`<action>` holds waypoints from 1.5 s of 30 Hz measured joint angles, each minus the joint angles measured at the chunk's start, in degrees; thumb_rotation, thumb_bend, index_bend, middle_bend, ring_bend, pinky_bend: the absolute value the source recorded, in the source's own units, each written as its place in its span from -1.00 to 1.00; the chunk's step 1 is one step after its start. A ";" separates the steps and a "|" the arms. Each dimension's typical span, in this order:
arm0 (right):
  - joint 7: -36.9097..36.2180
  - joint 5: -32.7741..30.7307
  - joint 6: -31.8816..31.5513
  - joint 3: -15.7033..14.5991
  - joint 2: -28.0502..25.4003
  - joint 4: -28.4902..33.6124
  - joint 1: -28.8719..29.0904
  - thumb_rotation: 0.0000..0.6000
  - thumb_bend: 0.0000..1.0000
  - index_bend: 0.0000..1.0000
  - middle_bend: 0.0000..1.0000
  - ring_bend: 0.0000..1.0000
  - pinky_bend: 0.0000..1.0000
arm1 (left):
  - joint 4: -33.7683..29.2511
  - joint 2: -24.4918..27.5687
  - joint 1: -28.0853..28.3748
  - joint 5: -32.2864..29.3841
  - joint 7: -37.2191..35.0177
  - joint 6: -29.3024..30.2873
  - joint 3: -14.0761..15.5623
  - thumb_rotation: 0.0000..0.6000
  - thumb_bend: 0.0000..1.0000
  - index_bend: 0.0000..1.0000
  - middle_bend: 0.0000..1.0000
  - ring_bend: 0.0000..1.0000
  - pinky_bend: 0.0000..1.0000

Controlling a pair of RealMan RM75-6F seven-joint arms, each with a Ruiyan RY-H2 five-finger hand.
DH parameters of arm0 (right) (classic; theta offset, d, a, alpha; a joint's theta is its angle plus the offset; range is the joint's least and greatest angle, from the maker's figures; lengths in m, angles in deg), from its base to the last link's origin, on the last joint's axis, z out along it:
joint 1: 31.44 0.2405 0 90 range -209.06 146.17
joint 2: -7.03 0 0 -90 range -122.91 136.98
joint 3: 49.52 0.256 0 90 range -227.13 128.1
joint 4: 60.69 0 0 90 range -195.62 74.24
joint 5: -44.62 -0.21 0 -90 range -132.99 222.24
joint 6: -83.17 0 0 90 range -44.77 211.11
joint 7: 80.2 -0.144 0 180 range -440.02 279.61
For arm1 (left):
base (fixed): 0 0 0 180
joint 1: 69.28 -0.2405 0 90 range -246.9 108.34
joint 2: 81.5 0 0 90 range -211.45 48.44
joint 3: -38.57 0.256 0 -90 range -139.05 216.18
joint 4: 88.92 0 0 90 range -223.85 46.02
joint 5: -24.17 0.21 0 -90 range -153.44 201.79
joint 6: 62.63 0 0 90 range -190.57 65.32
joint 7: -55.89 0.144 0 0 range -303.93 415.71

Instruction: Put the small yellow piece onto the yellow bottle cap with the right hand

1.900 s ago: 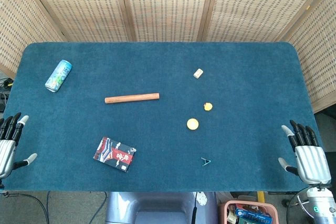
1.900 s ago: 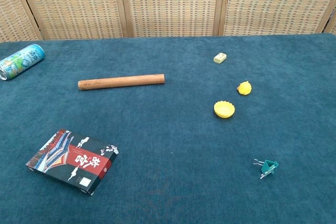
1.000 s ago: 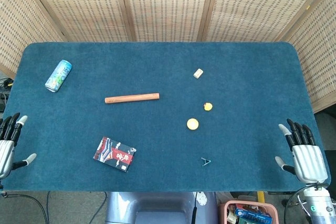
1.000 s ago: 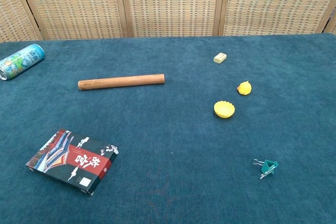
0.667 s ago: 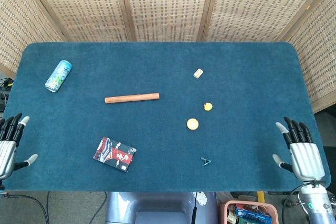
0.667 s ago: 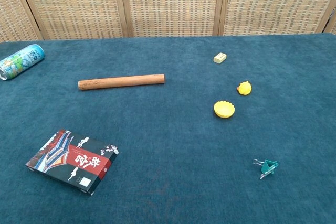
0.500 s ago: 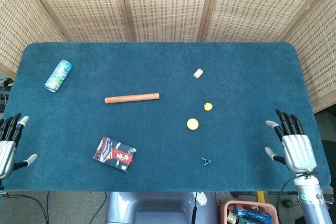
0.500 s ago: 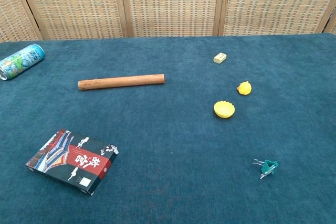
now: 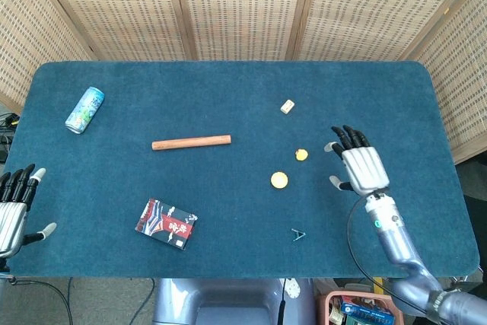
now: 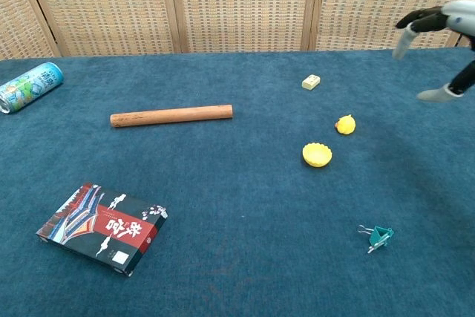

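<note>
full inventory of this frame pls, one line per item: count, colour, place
small yellow piece: 1, yellow, right of centre, apart from the cap
yellow bottle cap: 1, yellow, nearer the front than the piece
cream block: 1, cream, behind the piece
wooden rod: 1, brown, centre-left
drink can: 1, blue-green, far left, lying down
printed box: 1, red-black, front left
binder clip: 1, teal, front right
table: 1, blue cloth
left hand: front-left edge, empty
right hand: above the table right of the piece, empty, fingers apart
</note>
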 measured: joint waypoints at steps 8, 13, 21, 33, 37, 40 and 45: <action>6.13 -9.11 6.27 2.06 8.18 -8.22 8.35 1.00 -0.61 -0.28 -0.77 -1.00 -0.77 | 0.73 -0.42 0.44 -0.58 0.14 -1.00 -0.07 1.00 -0.90 -1.00 -1.00 -1.00 -1.00; 8.06 -12.67 8.25 2.42 11.95 -13.30 11.95 1.00 -0.60 -0.24 -0.72 -1.00 -0.77 | 0.96 -0.44 0.57 -1.06 -0.28 -1.40 -0.19 1.00 -0.90 -1.00 -1.00 -1.00 -1.00; 8.95 -16.16 11.14 1.76 16.96 -21.22 15.53 1.00 -0.60 -0.24 -0.72 -1.00 -0.77 | 1.56 -0.31 0.74 -2.43 -1.12 -2.11 -0.65 1.00 -0.90 -1.00 -1.00 -1.00 -1.00; 7.97 -19.43 15.15 -0.14 21.52 -31.97 18.22 1.00 -0.61 -0.23 -0.72 -1.00 -0.75 | 2.04 -0.71 1.28 -3.45 -0.59 -3.61 -0.64 1.00 -0.90 -1.00 -1.00 -1.00 -1.00; 7.12 -19.64 15.87 -0.39 22.22 -34.41 18.81 1.00 -0.60 -0.19 -0.68 -1.00 -0.73 | 2.01 -0.78 1.31 -3.55 -0.29 -3.55 -0.65 1.00 -0.90 -1.00 -1.00 -1.00 -1.00; 6.56 -19.50 16.26 -0.58 22.57 -35.84 19.25 1.00 -0.60 -0.18 -0.66 -1.00 -0.73 | 1.92 -0.78 1.32 -3.47 -0.19 -3.44 -0.63 1.00 -0.90 -1.00 -1.00 -1.00 -1.00; 6.12 -19.46 17.07 -0.96 23.37 -38.06 19.89 1.00 -0.60 -0.14 -0.63 -1.00 -0.71 | 1.93 -0.83 1.37 -3.53 -0.07 -3.52 -0.58 1.00 -0.90 -1.00 -1.00 -1.00 -1.00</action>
